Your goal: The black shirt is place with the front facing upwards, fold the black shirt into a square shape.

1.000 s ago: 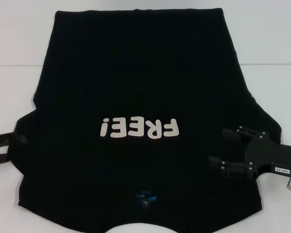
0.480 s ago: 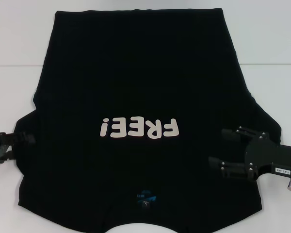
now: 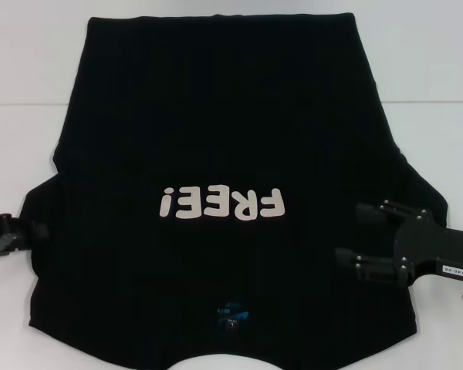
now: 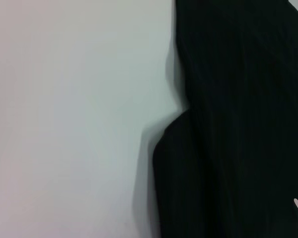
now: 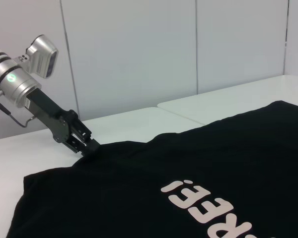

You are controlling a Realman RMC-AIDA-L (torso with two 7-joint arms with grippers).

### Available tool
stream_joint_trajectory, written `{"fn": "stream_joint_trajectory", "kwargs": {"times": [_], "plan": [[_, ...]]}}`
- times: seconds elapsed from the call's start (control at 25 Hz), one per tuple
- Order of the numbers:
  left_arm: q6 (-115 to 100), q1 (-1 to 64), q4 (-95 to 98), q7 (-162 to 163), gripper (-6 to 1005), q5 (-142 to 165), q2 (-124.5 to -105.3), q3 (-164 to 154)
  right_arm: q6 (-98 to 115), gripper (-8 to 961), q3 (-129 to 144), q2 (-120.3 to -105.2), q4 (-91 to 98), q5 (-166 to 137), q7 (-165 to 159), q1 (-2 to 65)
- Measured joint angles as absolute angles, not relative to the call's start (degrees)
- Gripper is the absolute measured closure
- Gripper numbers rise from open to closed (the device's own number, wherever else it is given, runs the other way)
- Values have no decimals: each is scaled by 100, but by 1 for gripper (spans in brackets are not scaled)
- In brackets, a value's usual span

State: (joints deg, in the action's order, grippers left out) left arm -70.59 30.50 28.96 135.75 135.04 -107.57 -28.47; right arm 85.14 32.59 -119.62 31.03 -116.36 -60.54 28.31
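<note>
The black shirt (image 3: 216,116) lies flat on the white table, front up, its white "FREE!" letters (image 3: 222,203) reading upside down and its blue neck label (image 3: 231,314) near the front edge. My left gripper (image 3: 32,230) sits low at the edge of the shirt's left sleeve, fingers closing on the cloth; the right wrist view shows the same gripper (image 5: 91,147) at the sleeve edge. My right gripper (image 3: 349,233) hovers open over the right sleeve, nothing between its fingers. In the left wrist view the shirt's sleeve edge (image 4: 228,124) shows.
The white table (image 3: 432,62) has a seam running across behind the shirt's middle. Bare tabletop lies to the left, right and behind the shirt. White wall panels (image 5: 139,49) stand beyond the table.
The left gripper has slid in to the left sleeve edge and its fingers are closing on the cloth. The right gripper has barely shifted.
</note>
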Motion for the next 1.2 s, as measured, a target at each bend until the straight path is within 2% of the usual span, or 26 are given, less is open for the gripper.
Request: {"fn": "stream_joint_trajectory", "kwargs": {"times": [0.08, 0.48, 0.6, 0.84, 1.2], "plan": [[-7057, 3035, 2935, 13573, 571, 13506, -10757, -2850, 8514, 41, 3260, -11964, 3103, -11636, -6054, 2830], [-7160, 3006, 2987, 13570, 779, 13513, -10744, -2824, 8510, 41, 3261, -11970, 3103, -11628, -6056, 2830], [-7291, 3006, 3013, 13547, 996, 13480, -10715, -2707, 8509, 42, 3261, -11970, 3103, -11627, -6056, 2830], [-7446, 3005, 3059, 13481, 1000, 13478, -10704, -2568, 8484, 42, 3261, -11970, 3103, -11627, -6056, 2842], [-7363, 2980, 3069, 13672, 911, 13495, -10704, -2565, 8474, 41, 3261, -11970, 3103, -11628, -6055, 2856]]}}
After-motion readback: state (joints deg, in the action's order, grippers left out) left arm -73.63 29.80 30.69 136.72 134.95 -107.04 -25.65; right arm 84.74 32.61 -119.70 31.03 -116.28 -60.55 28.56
